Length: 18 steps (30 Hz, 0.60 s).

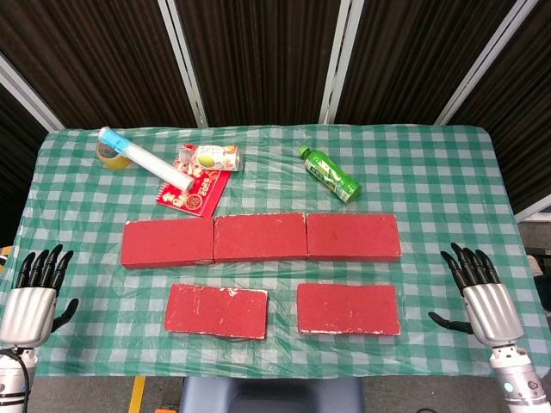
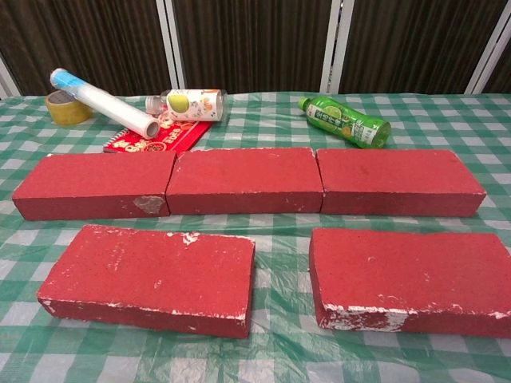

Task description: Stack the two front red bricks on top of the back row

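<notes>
Not started: both front bricks, left (image 1: 216,311) and right (image 1: 348,308), lie flat on the surface near the back row (image 1: 260,237). Left hand (image 1: 33,288) and right hand (image 1: 480,291) spread wide, empty, at the edges. Next: reach in and grip one brick.

Left hand (image 1: 34,292) and right hand (image 1: 482,292) hover low at opposite sides, fingers spread, empty.

We see the table (image 1: 430,163) in green check cloth: back row (image 1: 261,238) of three bricks mid-frame, two front bricks (image 1: 216,311) below, bottles, tape, roll upper left
</notes>
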Each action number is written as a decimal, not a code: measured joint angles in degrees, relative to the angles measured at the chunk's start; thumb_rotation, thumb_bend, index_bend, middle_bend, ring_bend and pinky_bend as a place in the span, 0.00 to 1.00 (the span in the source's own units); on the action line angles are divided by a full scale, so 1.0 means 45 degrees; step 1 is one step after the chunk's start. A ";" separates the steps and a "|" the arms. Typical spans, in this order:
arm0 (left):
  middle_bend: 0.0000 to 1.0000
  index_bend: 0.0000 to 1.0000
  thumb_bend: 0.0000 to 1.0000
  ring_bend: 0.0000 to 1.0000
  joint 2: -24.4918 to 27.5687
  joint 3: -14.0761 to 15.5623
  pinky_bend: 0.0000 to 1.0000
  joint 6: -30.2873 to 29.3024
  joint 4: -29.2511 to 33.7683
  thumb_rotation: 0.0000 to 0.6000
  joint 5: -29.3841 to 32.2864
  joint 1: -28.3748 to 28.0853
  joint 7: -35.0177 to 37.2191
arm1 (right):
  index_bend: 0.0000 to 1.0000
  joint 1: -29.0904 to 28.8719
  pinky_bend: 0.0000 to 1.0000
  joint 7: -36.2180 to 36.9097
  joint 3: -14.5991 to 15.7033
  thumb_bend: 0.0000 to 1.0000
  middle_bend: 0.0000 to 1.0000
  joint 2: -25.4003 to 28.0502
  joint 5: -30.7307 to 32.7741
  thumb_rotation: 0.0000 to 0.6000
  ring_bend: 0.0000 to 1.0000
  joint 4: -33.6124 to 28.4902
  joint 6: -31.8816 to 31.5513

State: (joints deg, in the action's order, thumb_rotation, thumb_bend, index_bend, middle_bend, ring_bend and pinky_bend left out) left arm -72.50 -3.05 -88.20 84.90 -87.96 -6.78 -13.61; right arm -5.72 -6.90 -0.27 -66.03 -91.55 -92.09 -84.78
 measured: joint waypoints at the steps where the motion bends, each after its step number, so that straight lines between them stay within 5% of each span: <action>1: 0.00 0.00 0.30 0.00 0.0002 0.0039 0.00 0.0026 0.0026 1.00 -0.0042 -0.0005 0.0017 | 0.00 -0.0004 0.00 0.0032 0.0009 0.20 0.00 0.0018 -0.0011 0.87 0.00 -0.0008 0.0021; 9: 0.00 0.00 0.28 0.00 0.0185 0.0633 0.01 0.0830 0.0324 1.00 -0.0794 -0.0355 0.1308 | 0.00 -0.0027 0.00 0.0068 0.0076 0.20 0.00 0.0040 -0.0148 0.87 0.00 -0.0049 0.0098; 18: 0.00 0.00 0.24 0.00 0.0518 0.1371 0.00 0.4283 0.1219 1.00 -0.1909 -0.2418 0.3470 | 0.00 -0.0007 0.00 0.0435 0.0299 0.20 0.00 0.0212 -0.0546 0.87 0.00 -0.0096 0.0085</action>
State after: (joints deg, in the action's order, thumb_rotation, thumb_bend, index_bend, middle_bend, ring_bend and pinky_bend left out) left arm -70.17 3.12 -68.93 90.38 -96.55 -17.66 2.00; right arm -5.76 -4.94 1.08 -65.07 -94.01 -92.52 -84.40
